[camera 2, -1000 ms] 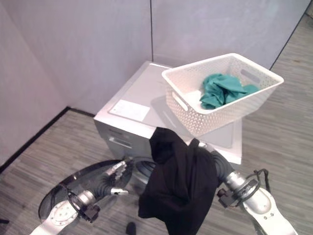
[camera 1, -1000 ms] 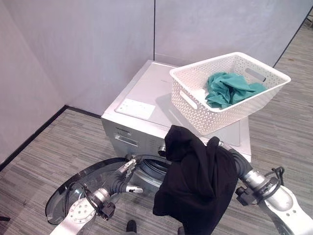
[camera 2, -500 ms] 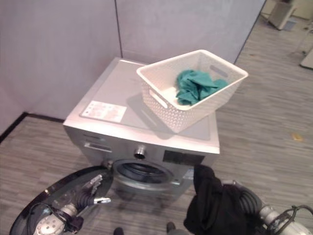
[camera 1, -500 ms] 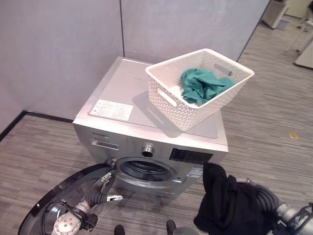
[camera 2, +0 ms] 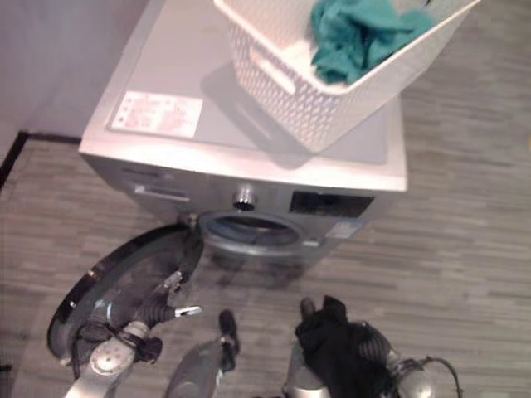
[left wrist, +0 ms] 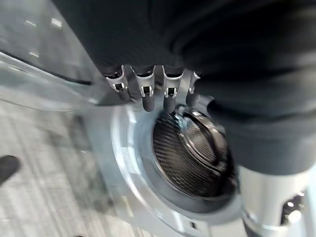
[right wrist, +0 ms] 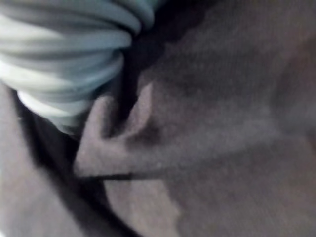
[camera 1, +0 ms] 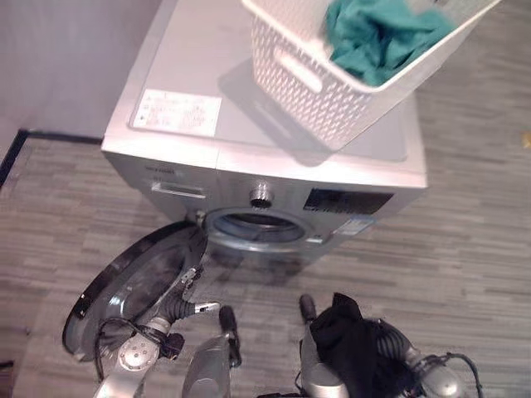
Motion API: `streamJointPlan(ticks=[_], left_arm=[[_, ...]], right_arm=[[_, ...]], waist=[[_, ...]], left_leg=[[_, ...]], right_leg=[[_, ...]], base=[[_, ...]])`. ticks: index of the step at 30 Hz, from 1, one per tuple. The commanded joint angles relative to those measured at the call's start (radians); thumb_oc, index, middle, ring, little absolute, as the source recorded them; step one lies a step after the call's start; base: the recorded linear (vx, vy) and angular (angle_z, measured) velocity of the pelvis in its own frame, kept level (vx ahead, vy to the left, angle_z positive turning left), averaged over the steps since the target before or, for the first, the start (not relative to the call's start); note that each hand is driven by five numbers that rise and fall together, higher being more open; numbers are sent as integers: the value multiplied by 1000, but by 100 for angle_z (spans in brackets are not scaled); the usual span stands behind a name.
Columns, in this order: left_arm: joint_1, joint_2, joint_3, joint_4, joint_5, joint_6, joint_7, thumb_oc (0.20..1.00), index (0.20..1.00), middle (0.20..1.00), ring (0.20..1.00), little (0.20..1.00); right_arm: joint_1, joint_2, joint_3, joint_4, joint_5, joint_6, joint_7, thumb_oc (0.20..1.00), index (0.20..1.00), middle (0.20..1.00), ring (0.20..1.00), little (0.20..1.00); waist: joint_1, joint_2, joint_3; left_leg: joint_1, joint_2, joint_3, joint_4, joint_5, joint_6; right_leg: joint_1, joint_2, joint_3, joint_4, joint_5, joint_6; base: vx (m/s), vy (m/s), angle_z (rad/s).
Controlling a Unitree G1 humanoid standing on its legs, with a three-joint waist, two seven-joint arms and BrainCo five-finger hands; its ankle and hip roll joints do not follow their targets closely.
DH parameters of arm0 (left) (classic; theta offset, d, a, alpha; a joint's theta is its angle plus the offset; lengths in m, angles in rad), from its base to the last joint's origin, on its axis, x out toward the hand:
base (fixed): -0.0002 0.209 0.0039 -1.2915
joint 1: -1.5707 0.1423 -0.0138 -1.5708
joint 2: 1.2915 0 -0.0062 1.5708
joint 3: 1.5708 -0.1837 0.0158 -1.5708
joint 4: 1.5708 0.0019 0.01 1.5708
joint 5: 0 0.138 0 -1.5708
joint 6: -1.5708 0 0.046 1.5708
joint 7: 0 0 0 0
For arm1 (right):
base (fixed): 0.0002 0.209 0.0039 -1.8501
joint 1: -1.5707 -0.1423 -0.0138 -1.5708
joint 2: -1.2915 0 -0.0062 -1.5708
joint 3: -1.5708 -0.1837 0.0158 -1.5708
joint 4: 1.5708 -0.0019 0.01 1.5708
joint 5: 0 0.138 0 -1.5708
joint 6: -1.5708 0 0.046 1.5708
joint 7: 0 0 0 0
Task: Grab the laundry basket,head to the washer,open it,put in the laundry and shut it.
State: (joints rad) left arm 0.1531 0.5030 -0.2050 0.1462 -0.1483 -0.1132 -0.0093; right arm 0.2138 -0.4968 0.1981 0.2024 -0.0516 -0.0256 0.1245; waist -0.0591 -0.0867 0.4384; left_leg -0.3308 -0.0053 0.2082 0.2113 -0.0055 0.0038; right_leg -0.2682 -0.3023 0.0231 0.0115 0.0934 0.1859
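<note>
The silver washer (camera 1: pixel 274 141) stands ahead with its round door (camera 1: pixel 124 282) swung wide to the left, baring the drum opening (camera 1: pixel 257 228). On its lid sits the white perforated basket (camera 1: pixel 328 91) with a teal cloth (camera 1: pixel 377 37) inside. Low by the door's inner edge, my left hand (camera 1: pixel 192 305) is open and empty; its straight fingers (left wrist: pixel 148 91) face the dark drum (left wrist: pixel 190 153). A black garment (camera 1: pixel 353 348) is bunched over my right hand (right wrist: pixel 69 44), low and to the right of the opening, well short of it. The garment (right wrist: pixel 212 123) hides what that hand grips.
A grey wall with a black baseboard (camera 1: pixel 17 145) runs along the washer's left side. Wood-grain floor (camera 1: pixel 465 265) spreads in front and to the right. The open door takes up the floor space at the lower left.
The camera has tilted down and closer, so the whole scene shifted. The black garment, earlier held up before the washer's front, now hangs low on the right arm. The left hand stays by the door.
</note>
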Motion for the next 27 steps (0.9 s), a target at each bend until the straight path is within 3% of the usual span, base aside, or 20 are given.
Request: streamJointPlan(ticks=[1, 3, 6, 9, 11, 15, 23, 26, 27], left_arm=[[19, 22, 13, -27, -15, -53, 35, 1000, 1000, 1000, 1000, 1000], [-16, 16, -10, -20, -28, -58, 49, 1000, 1000, 1000, 1000, 1000], [-29, -5, -35, -20, -42, -57, 61, 1000, 1000, 1000, 1000, 1000], [-65, -21, -70, -9, -65, -60, 86, 1000, 1000, 1000, 1000, 1000], [-97, -42, -108, -6, -84, -65, 115, 1000, 1000, 1000, 1000, 1000], [-126, -59, -170, -8, -118, -72, 144, 1000, 1000, 1000, 1000, 1000], [-156, -56, -297, -16, -176, -89, 191, 1000, 1000, 1000, 1000, 1000], [-188, -47, -365, -4, -194, -99, 210, 1000, 1000, 1000, 1000, 1000], [-190, -47, -366, -3, -194, -100, 211, 1000, 1000, 1000, 1000, 1000]], right_arm=[[6, 10, 25, -54, 36, -40, -47, 200, 200, 200, 200, 200], [-25, 2, 34, -47, 40, -51, -66, 200, 200, 200, 200, 200], [-87, -7, 71, -36, 26, -50, -95, 200, 200, 200, 200, 200], [-168, -4, 99, -2, 24, -48, -151, 200, 200, 200, 200, 200], [-247, 31, 107, 41, 41, -50, -224, 200, 200, 200, 200, 200], [-374, 102, 116, 101, 84, -57, -342, 200, 200, 200, 200, 200], [-651, 268, 146, 206, 160, -97, -550, 200, 200, 200, 200, 200], [-827, 334, 126, 259, 203, -138, -651, 200, 200, 200, 200, 200], [-830, 334, 125, 261, 203, -139, -651, 200, 200, 200, 200, 200]], waist=[[19, -13, -49], [31, 5, -42], [56, 10, -53], [68, 15, -40], [70, 34, -26], [80, 69, -10], [133, 142, 29], [171, 187, 43], [172, 187, 43]], left_leg=[[-22, -6, -81, 123, -233, 87], [-79, -15, -89, 128, -214, 84], [-143, -16, -104, 135, -224, 71], [-195, 2, -133, 118, -180, 53], [-231, 17, -165, 63, -127, 23], [-262, 27, -197, -13, -72, -3], [-329, 29, -221, -72, -18, -26], [-371, 19, -233, -94, 2, -28], [-374, 19, -233, -95, 3, -28]], right_leg=[[-117, -81, -38, 32, 146, 18], [-118, -91, -48, 41, 98, 6], [-188, -92, -65, 53, 112, 30], [-239, -84, -101, 67, 114, 33], [-257, -87, -169, 68, 93, 30], [-286, -78, -210, 72, 74, 24], [-354, -76, -243, 94, 49, 20], [-404, -85, -247, 112, 38, 20], [-407, -85, -247, 114, 38, 20]], base=[[-138, -49, 25], [-116, -35, 31], [31, -79, 28], [-38, -198, -26], [-34, -237, 9], [-12, -93, 42], [-14, -24, 14], [0, 25, 7], [20, 27, 13]])
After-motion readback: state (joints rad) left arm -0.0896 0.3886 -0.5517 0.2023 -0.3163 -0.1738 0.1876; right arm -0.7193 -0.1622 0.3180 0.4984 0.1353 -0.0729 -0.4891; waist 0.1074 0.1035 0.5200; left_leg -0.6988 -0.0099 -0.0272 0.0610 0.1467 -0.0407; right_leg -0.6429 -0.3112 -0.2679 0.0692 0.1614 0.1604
